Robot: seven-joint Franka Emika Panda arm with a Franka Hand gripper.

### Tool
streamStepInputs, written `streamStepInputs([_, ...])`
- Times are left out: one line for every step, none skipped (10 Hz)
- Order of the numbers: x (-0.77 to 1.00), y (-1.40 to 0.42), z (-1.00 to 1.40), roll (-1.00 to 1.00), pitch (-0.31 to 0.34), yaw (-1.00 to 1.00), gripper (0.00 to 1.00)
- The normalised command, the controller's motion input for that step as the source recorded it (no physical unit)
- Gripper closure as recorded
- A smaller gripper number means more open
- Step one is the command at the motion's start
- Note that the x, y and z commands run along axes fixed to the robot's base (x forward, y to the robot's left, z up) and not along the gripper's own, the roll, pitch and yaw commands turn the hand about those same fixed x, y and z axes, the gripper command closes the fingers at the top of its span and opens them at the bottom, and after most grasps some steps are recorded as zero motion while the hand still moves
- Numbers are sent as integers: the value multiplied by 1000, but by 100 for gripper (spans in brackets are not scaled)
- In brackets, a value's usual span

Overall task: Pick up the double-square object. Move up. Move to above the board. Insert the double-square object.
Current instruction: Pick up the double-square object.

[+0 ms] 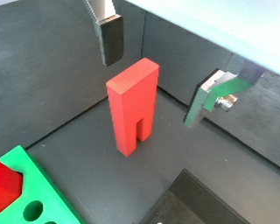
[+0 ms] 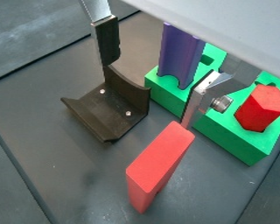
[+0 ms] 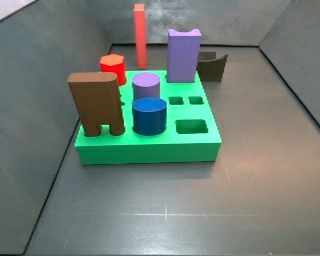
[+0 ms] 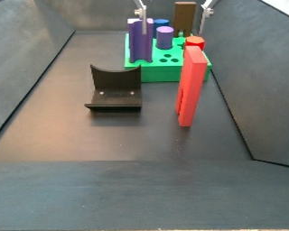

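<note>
The double-square object [image 4: 191, 86] is a tall light-red block standing upright on the dark floor, legs down, right of the fixture [image 4: 113, 87]. It also shows in a side view [image 3: 140, 35] behind the board, and in both wrist views [image 1: 130, 105] [image 2: 160, 166]. The board [image 3: 190, 145] is a green slab with two small square holes. My gripper [image 1: 153, 91] [image 2: 150, 94] is open and empty, above the block, with one finger on each side of its top. Its fingers [image 4: 138, 11] just show at the frame edge in a side view.
On the board stand a brown two-legged block [image 3: 93, 100], a blue cylinder [image 3: 149, 115], a light purple cylinder [image 3: 147, 82], a short red hexagonal prism [image 3: 112, 66] and a tall purple block [image 3: 184, 55]. Grey walls [image 4: 249, 81] close in the floor.
</note>
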Motion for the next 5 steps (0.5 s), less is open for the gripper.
streamStepInputs([-211,37,0,0,-67,-89,0])
streamStepInputs([-394,194,-286,1,-79,-74,0])
streamStepInputs([-320,303,-394,-4,-91,0,0])
streamStepInputs([-86,329,-329,-96,-66,0,0])
streamStepInputs([17,260,-383,-126,-31,0,0])
